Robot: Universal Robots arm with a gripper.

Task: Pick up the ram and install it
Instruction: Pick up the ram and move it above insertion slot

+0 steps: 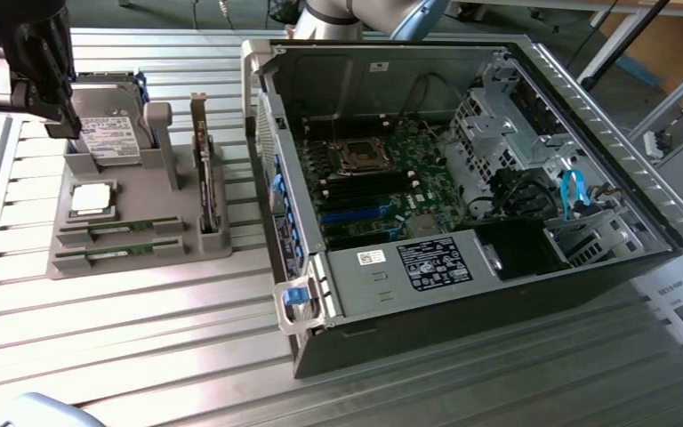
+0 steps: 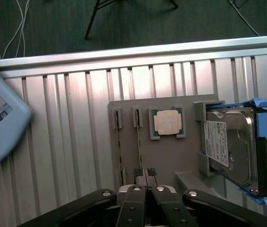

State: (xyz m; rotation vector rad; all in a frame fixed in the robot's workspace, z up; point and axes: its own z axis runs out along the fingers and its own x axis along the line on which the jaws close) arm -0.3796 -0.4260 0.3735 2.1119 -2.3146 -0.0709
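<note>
Picking the ram cleanly calls for jaws parted wider than the board is thick, squared to its long edge and centred along its length. The lift should then run straight out of the slot, since a tilted pull could bind the stick in the grey holder.

Exterior view:
- The grey holder (image 1: 140,267) rests on the slatted table (image 1: 140,356), just beside the open computer case (image 1: 461,178).
- The ram (image 1: 116,229) stands on edge in the holder's slot nearest the CPU (image 1: 92,199).
- A second stick (image 1: 116,255) fills the slot at the holder's outer edge.
- The hard drive (image 1: 110,133) stands at the holder's opposite end.
- The gripper (image 1: 63,120) hangs raised above the holder, well apart from the ram.

Wrist view:
- The gripper (image 2: 145,172) is clenched, with the fingertips (image 2: 138,171) pressed together and nothing between them.
- It grasps no part, and it appears to touch nothing on the holder (image 2: 185,156).
- The tips line up with one end of the ram (image 2: 139,142), which sits seated in its slot between the CPU (image 2: 167,122) and the second stick (image 2: 118,146).
- As judged here, the ram is not yet picked up.
</note>
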